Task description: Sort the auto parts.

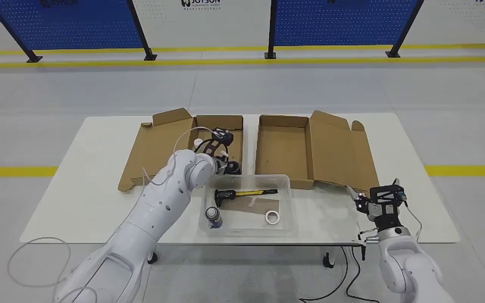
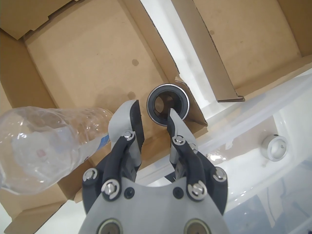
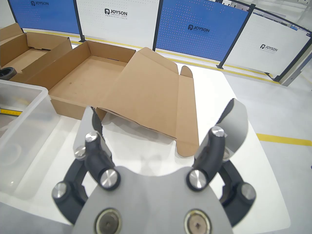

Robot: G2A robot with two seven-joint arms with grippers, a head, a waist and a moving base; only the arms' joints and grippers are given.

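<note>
A logo with the word JOYSON is printed on each blue fence panel (image 3: 198, 28) and each white fence panel (image 3: 115, 13); the print on the bottle (image 2: 48, 142) is illegible.

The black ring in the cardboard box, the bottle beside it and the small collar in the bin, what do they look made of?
Ring: probably steel with a dark rubber-like face; its outer rim glints, the face is matte black. Bottle: thin clear plastic, see-through and crinkled. Collar: bare metal, perhaps aluminium; pale satin grey with a small hole.
</note>
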